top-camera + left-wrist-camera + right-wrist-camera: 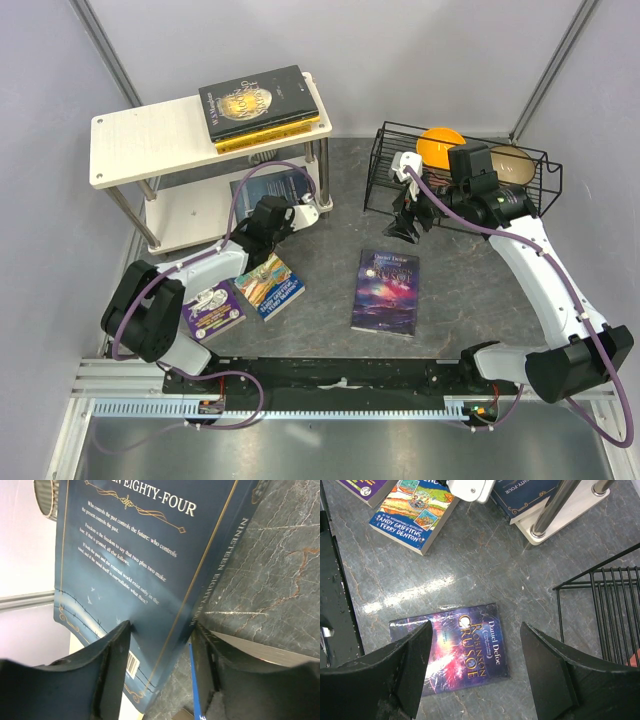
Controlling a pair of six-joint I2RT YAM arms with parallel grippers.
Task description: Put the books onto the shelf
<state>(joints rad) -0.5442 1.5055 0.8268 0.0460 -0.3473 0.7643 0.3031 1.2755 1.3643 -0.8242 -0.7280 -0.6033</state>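
The left pincer (160, 630) is straddling the blue book (150, 580) at the shelf's (150, 140) lower board, by the tabletop's (460, 300) far-left corner.
I cannot tell whether it is gripping; the right pincer (475, 630) is hanging released above the galaxy book (465, 645).

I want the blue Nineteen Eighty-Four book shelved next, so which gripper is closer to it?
Left. The left gripper is right at the blue book, fingers either side of it by the shelf; the right gripper hovers away beside the wire rack.
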